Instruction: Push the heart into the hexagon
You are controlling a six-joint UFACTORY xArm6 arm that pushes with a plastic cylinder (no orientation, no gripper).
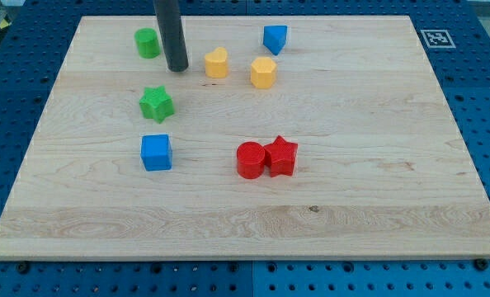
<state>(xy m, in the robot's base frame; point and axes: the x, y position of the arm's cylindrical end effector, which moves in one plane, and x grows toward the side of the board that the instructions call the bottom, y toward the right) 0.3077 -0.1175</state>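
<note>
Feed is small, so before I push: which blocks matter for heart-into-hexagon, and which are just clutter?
Job:
yellow heart
yellow hexagon, right of the heart, apart
my tip, just left of the heart

Clutter:
green cylinder
green star
blue cube
blue block
red cylinder
red star

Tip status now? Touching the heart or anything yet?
My tip: no gripper, holds nothing; on the board just left of the yellow heart, small gap, not touching. Yellow hexagon is right of the heart.

On the pale wooden board (377,190) lie a green cylinder (147,42), green star (156,103), blue cube (156,153), blue wedge-like block (275,38), and touching red cylinder (250,160) and red star (282,156).
</note>
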